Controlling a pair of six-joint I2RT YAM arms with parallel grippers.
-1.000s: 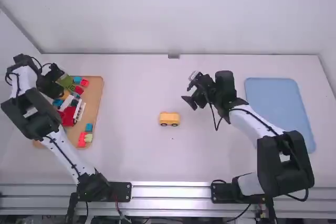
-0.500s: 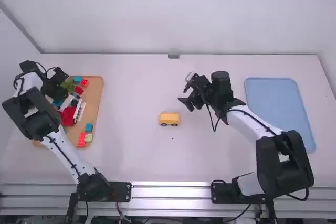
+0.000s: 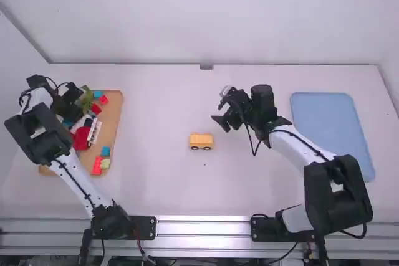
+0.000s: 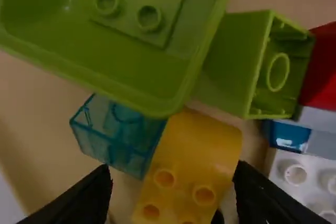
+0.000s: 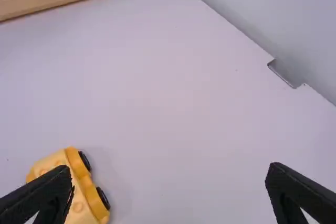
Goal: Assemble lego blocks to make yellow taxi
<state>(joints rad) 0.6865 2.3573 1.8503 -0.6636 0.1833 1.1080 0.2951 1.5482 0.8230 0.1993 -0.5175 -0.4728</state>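
**Green piece [image 3: 86, 96], small blue block [image 3: 98, 93] and red block [image 3: 103, 99] shift rightward in wooden tray [image 3: 112, 135]**

The left gripper [image 3: 73, 105] has also moved rightward over the tray's far part; the right gripper [image 3: 225, 123] has eased slightly left. The yellow car base [image 3: 201, 141] sits mid-table as before, wheels down, its long axis running left to right, wheeled side facing the camera; which end is its front, I cannot tell.

In the left wrist view, a yellow sloped block [image 4: 197, 156] lies lengthwise between parted fingers, ungripped, studded end toward the gripper, smooth curved end toward a green tub [image 4: 142, 72]. The left arm stretches up the left side, gripper down at the tray. The right arm leans inward, its empty fingers spread wide, beyond and right of the car base.
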